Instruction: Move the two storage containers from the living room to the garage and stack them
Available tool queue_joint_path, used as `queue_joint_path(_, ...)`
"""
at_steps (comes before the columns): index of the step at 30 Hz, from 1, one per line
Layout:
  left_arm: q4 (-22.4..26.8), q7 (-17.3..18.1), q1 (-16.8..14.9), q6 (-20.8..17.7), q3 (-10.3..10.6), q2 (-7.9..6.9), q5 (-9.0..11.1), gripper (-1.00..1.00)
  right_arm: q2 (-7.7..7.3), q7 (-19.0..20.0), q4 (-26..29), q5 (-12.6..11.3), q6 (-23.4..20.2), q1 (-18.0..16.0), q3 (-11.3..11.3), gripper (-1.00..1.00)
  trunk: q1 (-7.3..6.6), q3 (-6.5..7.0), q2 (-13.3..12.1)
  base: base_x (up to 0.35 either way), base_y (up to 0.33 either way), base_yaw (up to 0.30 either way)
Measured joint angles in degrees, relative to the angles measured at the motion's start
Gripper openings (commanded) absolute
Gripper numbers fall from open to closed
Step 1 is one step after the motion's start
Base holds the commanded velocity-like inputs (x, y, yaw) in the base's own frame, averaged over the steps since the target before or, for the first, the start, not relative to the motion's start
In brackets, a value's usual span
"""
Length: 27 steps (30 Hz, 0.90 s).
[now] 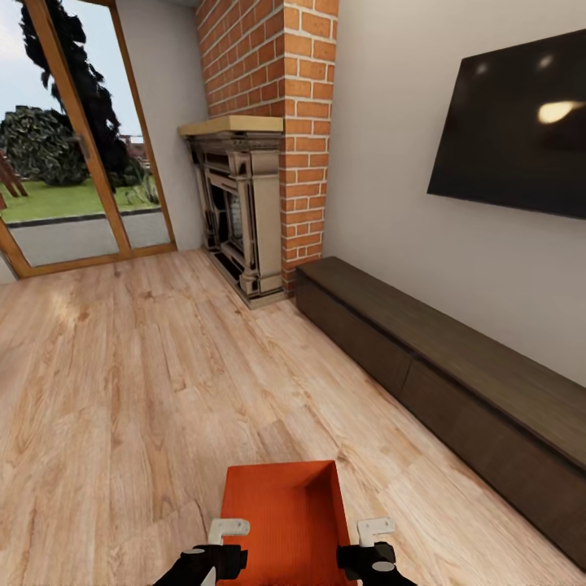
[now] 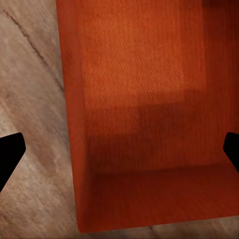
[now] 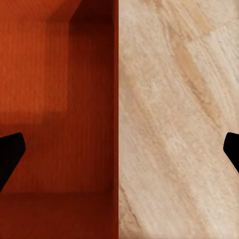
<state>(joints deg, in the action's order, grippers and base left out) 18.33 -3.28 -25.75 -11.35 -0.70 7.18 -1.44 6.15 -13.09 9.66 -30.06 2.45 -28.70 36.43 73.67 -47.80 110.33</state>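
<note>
Both tools, left (image 1: pixel 213 561) and right (image 1: pixel 376 560), hung spread apart, each straddling a wall of the storage container (image 1: pixel 286 513) on the living-room floor (image 1: pixel 122 391); I feared uneven closing might skew it.

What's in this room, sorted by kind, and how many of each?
Orange bin: 1
Fireplace: 1
TV: 1
Cabinet: 1
Glass door: 1
Grippers: 2, left gripper and right gripper
Total: 7
</note>
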Motion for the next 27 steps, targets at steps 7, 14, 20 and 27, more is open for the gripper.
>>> queue_joint_path(7, 0.1, 0.0, 0.0, 0.1, 0.0, -0.06, 0.0, 1.0, 0.0, 0.0, 0.0, 0.0, 0.0, 0.0, 0.0, 1.0, 0.0, -0.08, 0.0, 0.0, 0.0, 0.0)
queue_joint_path(14, 0.1, 0.0, 0.0, 0.1, 0.0, -0.09, 0.0, 1.0, 0.0, 0.0, 0.0, 0.1, 0.0, 0.0, 0.0, 1.0, 0.0, -0.54, 0.0, 0.0, 0.0, 0.0)
queue_joint_path(20, 0.1, 0.0, 0.0, 0.2, -0.1, -0.22, 0.0, 1.0, 0.0, 0.0, 0.0, 0.1, 0.0, 0.0, 0.0, 1.0, 0.0, -1.08, 0.0, 0.0, 0.0, 0.0)
queue_joint_path(27, -0.2, 0.0, 0.0, 2.7, -0.3, -2.72, 0.9, 1.0, -0.02, 0.0, 0.0, 0.1, 0.0, 0.0, 0.0, 1.0, 0.0, -1.72, 0.0, 0.0, 0.0, 0.0)
